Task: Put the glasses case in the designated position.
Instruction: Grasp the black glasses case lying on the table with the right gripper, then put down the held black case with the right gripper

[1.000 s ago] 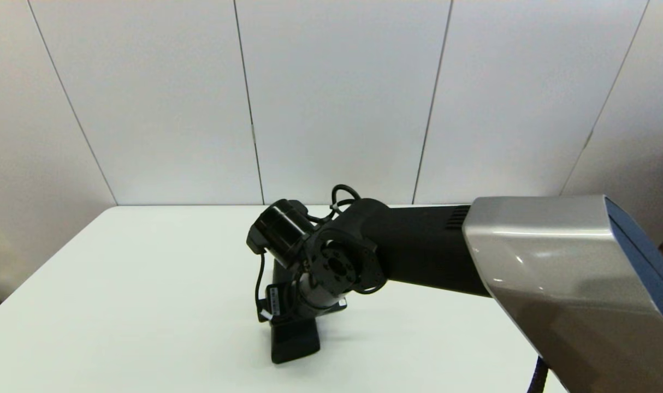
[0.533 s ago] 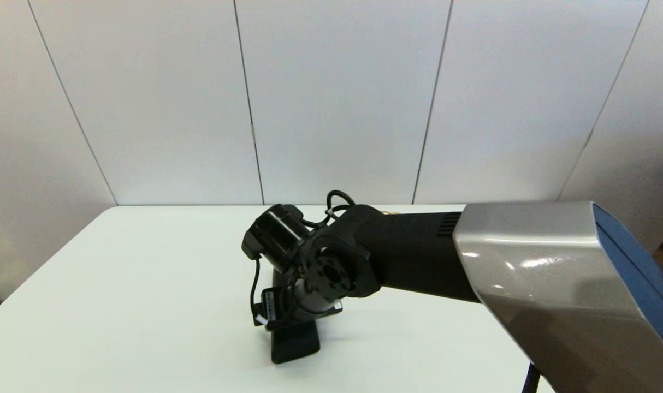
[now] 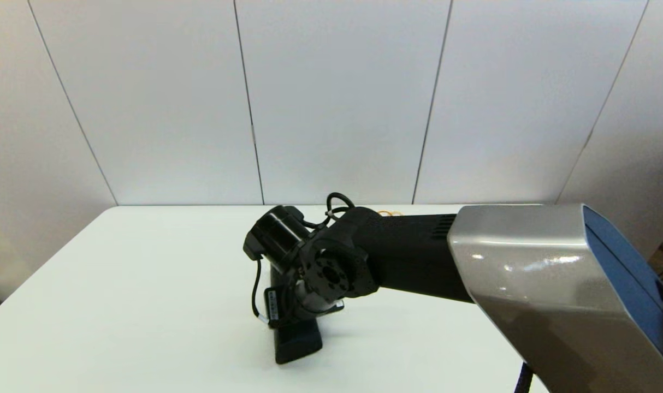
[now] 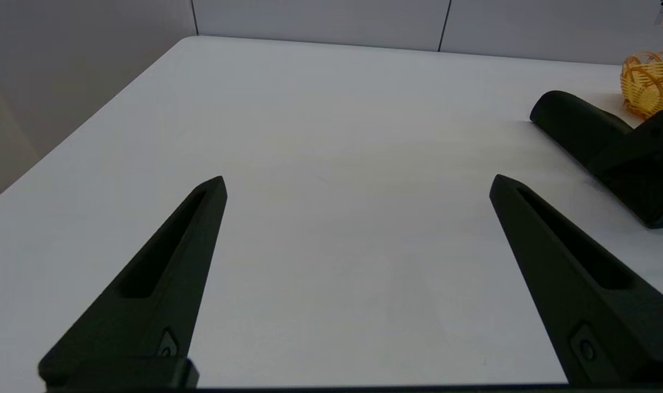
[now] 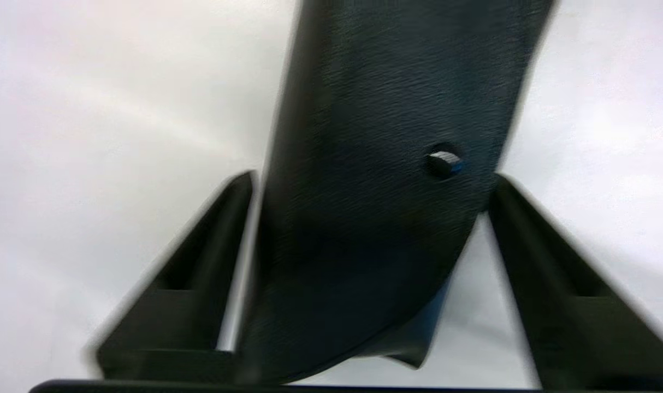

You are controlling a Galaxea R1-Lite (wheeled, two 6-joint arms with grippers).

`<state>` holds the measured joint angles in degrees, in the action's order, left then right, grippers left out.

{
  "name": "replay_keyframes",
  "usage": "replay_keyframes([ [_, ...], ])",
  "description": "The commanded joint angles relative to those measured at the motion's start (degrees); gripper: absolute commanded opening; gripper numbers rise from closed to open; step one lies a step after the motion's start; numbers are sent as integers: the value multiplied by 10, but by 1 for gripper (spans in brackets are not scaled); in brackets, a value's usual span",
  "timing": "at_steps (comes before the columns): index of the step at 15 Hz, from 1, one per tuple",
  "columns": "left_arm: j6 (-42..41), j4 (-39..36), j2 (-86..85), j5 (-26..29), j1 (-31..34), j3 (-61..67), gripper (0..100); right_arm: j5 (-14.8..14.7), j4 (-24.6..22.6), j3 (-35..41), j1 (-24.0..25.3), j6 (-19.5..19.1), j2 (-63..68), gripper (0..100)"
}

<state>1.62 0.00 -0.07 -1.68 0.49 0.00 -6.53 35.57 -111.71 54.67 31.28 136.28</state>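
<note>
Straddling the glasses case (image 5: 375, 180) mid-tabletop (image 3: 146, 284), my right tool (image 5: 372, 185) stands open; left tool (image 4: 359, 185) hovers open near the left edge. Grey wall panels (image 3: 337, 98) stand behind.

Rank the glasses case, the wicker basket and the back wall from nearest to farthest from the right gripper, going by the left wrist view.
1. The glasses case: the right gripper straddles it, fingers open on either side.
2. The wicker basket: just past the case's rounded far end, toward the back of the table.
3. The back wall: beyond the table's far edge.
</note>
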Motion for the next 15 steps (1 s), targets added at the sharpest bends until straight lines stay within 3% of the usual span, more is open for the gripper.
replay_keyframes([
  [1, 0, 0, 1, 0, 0, 0, 100, 0, 3, 0, 0, 3, 3, 0],
  [15, 0, 0, 1, -1, 0, 0, 100, 3, 15, 4, -12, 2, -51, 0],
])
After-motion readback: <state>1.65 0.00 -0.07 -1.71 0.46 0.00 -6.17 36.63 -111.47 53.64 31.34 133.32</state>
